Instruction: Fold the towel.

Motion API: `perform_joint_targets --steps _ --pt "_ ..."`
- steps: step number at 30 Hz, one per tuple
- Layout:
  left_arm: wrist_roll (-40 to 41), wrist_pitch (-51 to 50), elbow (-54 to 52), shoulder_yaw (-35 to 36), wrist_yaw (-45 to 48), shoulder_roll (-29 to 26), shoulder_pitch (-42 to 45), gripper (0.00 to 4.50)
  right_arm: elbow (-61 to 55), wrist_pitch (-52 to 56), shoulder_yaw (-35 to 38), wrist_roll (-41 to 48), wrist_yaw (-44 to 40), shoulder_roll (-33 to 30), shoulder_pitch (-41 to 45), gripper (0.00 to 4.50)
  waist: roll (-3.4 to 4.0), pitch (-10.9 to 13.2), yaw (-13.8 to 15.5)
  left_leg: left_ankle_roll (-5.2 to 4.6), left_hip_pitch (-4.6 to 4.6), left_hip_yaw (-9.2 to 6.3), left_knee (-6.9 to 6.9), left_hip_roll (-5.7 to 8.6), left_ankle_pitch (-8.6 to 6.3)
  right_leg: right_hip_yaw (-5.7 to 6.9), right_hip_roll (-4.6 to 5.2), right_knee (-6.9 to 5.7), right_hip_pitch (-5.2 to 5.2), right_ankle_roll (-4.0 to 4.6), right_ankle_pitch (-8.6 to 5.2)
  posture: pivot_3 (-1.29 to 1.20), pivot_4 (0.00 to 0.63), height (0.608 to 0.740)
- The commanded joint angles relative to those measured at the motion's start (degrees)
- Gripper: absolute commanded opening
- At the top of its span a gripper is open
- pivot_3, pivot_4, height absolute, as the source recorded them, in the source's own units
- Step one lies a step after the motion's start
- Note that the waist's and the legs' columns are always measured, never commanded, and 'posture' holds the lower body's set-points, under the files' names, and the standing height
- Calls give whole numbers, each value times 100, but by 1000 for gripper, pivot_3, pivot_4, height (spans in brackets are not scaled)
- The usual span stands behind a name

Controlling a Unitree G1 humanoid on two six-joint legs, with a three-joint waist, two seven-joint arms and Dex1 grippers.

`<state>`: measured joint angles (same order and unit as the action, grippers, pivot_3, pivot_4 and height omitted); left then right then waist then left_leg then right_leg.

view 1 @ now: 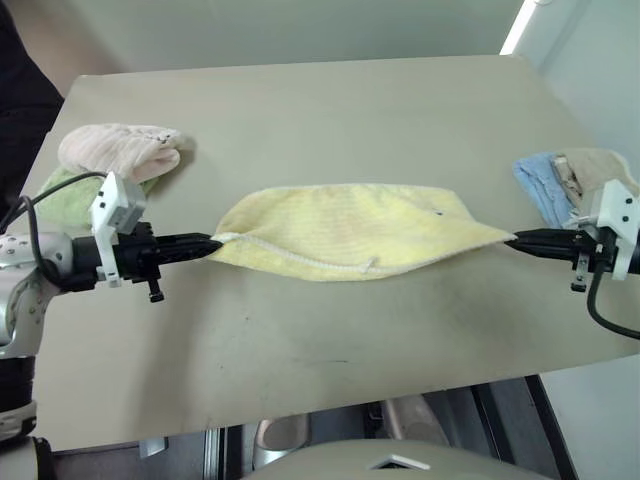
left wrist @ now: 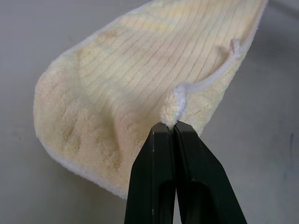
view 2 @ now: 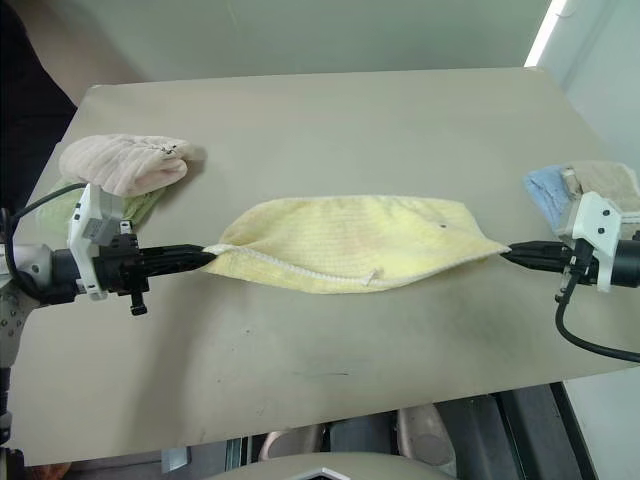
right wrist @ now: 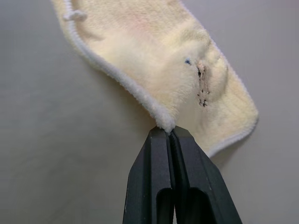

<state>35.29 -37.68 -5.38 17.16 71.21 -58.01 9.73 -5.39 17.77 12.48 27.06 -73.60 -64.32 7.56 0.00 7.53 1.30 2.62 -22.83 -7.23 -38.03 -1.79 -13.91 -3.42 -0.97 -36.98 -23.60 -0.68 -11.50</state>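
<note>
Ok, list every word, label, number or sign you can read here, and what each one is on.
None: no readable text in any view.
The yellow towel has a small white tag, which shows no lettering.
The dark specks on the towel by the right gripper are marks, not writing.

I am seeing my towel [view 1: 350, 228] showing pale yellow with fine ribbed stripes, a white edging and one small dark stain. My black fingers [left wrist: 175, 177] are contrasting with it. Pink [view 1: 125, 150], green [view 1: 70, 195] and light blue [view 1: 540, 185] cloths are lying on the beige table [view 1: 300, 110].
</note>
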Motion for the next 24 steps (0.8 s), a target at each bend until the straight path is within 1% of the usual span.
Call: perform_joint_targets --steps 1,3,6,7,8,9,12,14,16,20,24 --pt "91 16 -203 298 118 -257 -86 0 -172 47 216 118 -344 -189 -141 31 1 -1 -22 4 -1 0 -1 0 2 -4 -2 0 -1 0 0 0 150 740" --pt "60 51 -14 278 17 -251 9 0 -41 -61 126 -24 -244 -121 6 31 9 -5 -45 15 0 1 -2 1 12 -9 -3 0 -3 0 0 0 150 740" --pt "-418 475 659 8 -649 91 668 0 395 -363 -165 -416 216 237 657 31 10 -7 -60 20 -3 4 0 3 17 -21 -3 -5 -13 5 3 0 150 740" --pt "-598 608 905 -98 -847 208 908 0 539 -393 -275 -546 336 352 876 31 10 -7 -61 19 -5 4 1 2 16 -21 -3 -6 -18 21 15 0 150 740" --pt "-795 738 1190 -231 -1043 334 1177 0 704 -508 -424 -748 455 469 1093 31 9 -8 -61 18 -8 4 2 2 15 -21 -3 -10 -24 61 44 0 150 740" --pt "-949 822 1487 -362 -1205 471 1465 0 924 -597 -609 -980 600 596 1346 31 9 -8 -58 15 -10 5 6 1 13 -20 -3 -9 -30 61 49 0 150 740" --pt "-1417 1231 2233 -754 -1482 821 2178 0 1575 -884 -1087 -1535 821 920 1977 31 9 -8 -45 -3 -23 6 8 -3 3 -16 -1 -7 -46 37 51 0 150 740" --pt "-1691 1483 2643 -983 -1564 982 2533 0 1935 -1036 -1312 -1780 876 1086 2288 31 9 -8 -40 -5 -37 7 5 -3 2 -14 2 -5 -61 -17 83 0 150 740" --pt "-1870 1657 2963 -1142 -1563 1087 2778 0 2225 -1207 -1462 -1968 903 1197 2490 31 9 -8 -35 -9 -53 9 3 -3 -1 -12 4 3 -79 -23 86 0 150 740" --pt "-2234 2006 3575 -1437 -1571 1265 3147 0 2835 -1558 -1712 -2371 1066 1414 2827 31 9 -8 -24 -15 -114 7 5 -2 -8 -10 5 17 -138 -28 85 0 150 740" --pt "-2487 2234 4005 -1570 -1609 1378 3310 0 3342 -1816 -1791 -2616 1227 1571 3090 31 10 -7 -25 -19 -121 6 7 -2 -14 -13 6 23 -146 -29 85 0 150 740"
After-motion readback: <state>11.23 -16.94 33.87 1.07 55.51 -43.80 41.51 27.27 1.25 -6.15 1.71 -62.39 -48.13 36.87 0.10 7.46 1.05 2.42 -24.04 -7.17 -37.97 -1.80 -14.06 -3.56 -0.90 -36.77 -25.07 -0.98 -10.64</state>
